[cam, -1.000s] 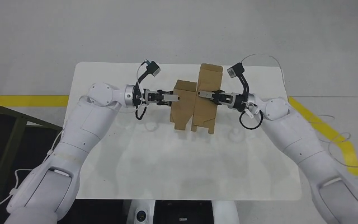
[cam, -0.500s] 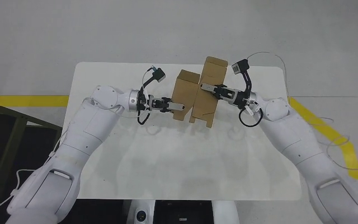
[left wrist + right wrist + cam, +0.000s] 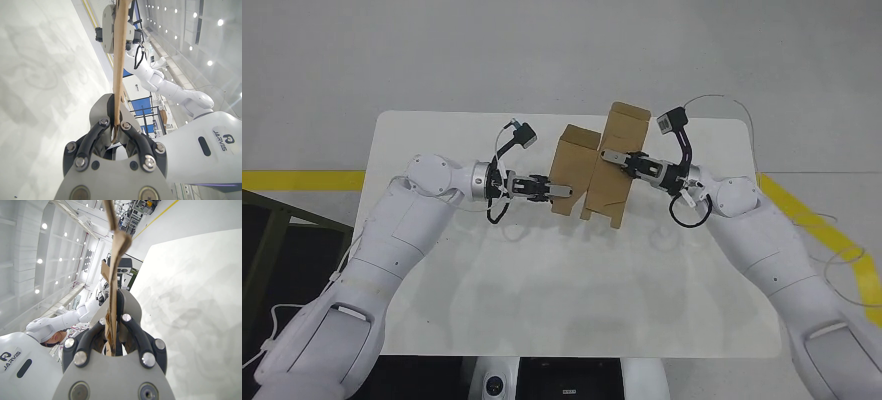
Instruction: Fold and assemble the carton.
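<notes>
Above the far half of the white bench (image 3: 442,300), the left tool (image 3: 560,188) is clamped shut on the left edge of the carton (image 3: 577,170). The brown carton, partly folded, is held between both arms. On its right side, the right tool (image 3: 607,157) pinches a panel edge tightly.

Above table (image 3: 542,300) far middle: carton (image 3: 577,165) between left claw (image 3: 560,189), right claw (image 3: 607,156).
</notes>
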`<state>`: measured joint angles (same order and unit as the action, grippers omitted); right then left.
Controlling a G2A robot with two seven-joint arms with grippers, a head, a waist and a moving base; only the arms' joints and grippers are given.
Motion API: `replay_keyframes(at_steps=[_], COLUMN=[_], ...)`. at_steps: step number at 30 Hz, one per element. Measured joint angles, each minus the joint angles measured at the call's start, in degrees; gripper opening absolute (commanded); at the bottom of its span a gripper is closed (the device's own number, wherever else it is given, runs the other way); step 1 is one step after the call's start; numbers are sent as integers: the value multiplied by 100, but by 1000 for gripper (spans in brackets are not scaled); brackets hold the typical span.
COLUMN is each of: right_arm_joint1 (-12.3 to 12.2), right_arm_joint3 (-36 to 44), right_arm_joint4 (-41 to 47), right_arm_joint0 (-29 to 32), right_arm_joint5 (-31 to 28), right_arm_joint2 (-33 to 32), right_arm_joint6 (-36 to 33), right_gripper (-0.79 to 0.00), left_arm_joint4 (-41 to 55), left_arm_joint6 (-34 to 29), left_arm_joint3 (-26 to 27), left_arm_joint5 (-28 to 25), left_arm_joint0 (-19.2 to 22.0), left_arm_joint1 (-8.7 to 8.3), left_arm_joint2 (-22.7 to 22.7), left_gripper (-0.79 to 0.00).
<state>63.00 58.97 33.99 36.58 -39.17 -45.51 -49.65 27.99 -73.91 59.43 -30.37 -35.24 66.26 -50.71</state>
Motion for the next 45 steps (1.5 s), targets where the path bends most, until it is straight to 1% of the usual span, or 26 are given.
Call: replay_keyframes(at_steps=[1, 2, 9, 14, 18, 20, 23, 27, 32, 39, 40, 42, 43, 45], right_arm_joint1=[9, 16, 42, -35, -114, -156, -209, -287, -365, -402, -409, -416, -418, -418], right_arm_joint3=[-3, -6, -119, -285, -365, -389, -374, -242, 33, 364, 375, 405, 433, 470], right_arm_joint4=[0, 2, 64, 61, 68, 73, 100, 78, 46, 105, 105, 91, 89, 115], right_arm_joint0=[10, 16, 39, 11, 26, 37, 78, 195, 400, 542, 545, 543, 542, 541], right_arm_joint5=[5, 9, 22, 94, 166, 247, 426, 671, 882, 908, 909, 920, 933, 940], right_arm_joint2=[-15, -26, -170, -409, -602, -684, -783, -890, -933, -886, -883, -865, -841, -805], right_arm_joint6=[-14, -25, -229, -785, -1308, -1636, -1979, -2218, -2429, -2455, -2457, -2468, -2481, -2488], right_gripper=[-437, 0, 0, 0, 0, 0, 0, 0, 0, -6, -77, -154, -296, -400], left_arm_joint4=[1, 1, 44, 117, 130, 92, 4, 62, 254, 484, 519, 580, 617, 657], left_arm_joint6=[-1, -2, -166, -634, -1013, -1234, -1410, -1410, -1409, -1409, -1409, -1409, -1409, -1409], left_arm_joint3=[-7, -13, -12, -21, 90, 157, 228, 291, 392, 447, 452, 451, 444, 441], left_arm_joint5=[1, 2, 163, 629, 1006, 1227, 1409, 1410, 1408, 1408, 1408, 1408, 1408, 1408], left_arm_joint0=[2, 2, 41, 178, 242, 264, 277, 299, 419, 603, 630, 663, 679, 692], left_arm_joint1=[0, 0, -14, -66, -136, -182, -243, -330, -469, -599, -614, -634, -646, -660], left_arm_joint2=[-5, -10, -48, -102, -122, -99, -30, 206, 637, 1025, 1077, 1141, 1178, 1233], left_gripper=[-785, -785, -785, -785, -785, -785, -785, -785, -785, -785, -785, -785, -785, -785])
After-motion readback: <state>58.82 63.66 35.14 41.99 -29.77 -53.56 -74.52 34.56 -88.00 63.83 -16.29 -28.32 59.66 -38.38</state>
